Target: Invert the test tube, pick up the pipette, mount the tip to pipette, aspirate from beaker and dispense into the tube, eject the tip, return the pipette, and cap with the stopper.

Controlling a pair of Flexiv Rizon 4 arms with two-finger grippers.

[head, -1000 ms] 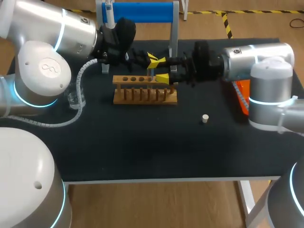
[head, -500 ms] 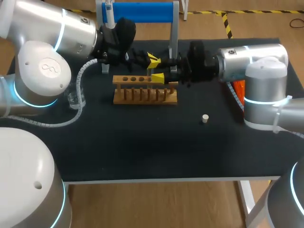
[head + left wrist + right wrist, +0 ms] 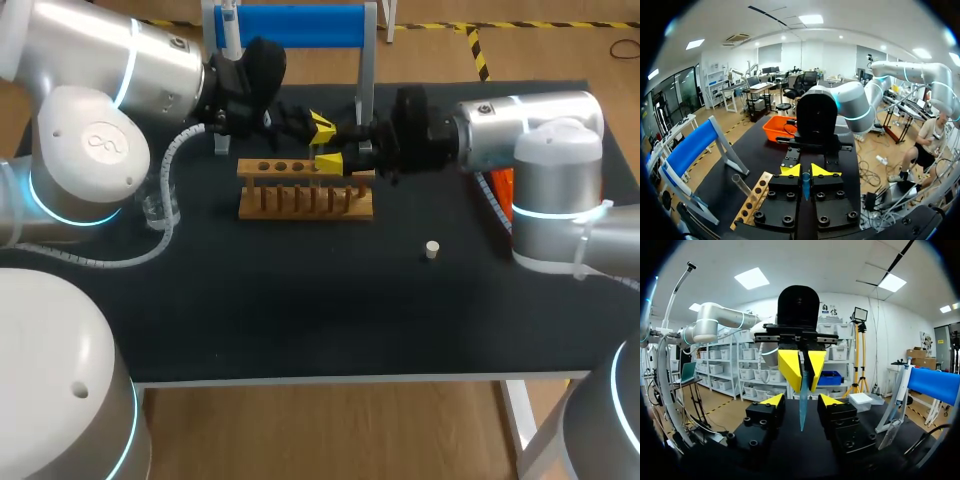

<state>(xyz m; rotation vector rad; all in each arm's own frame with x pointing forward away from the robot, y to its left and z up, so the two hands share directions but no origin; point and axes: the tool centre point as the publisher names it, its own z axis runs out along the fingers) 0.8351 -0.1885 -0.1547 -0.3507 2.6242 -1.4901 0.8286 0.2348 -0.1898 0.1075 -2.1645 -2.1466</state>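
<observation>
On the black table, beside the brown wooden tube rack, our left gripper was closed on the thin bluish see-through pipette tip, our right gripper stood wide around it, and the small white stopper lay apart, so we judged that mounting and all after it was left to do.

The table has a matt black, cloth-like cover, and the test tube rack toward its 12 o'clock edge is bare, smooth, pale wood. The pipette tip is translucent bluish plastic and the test tube is clear and glassy. The right end effector has matt black blocks with matt yellow tips, and the left arm has a glossy white shell.
</observation>
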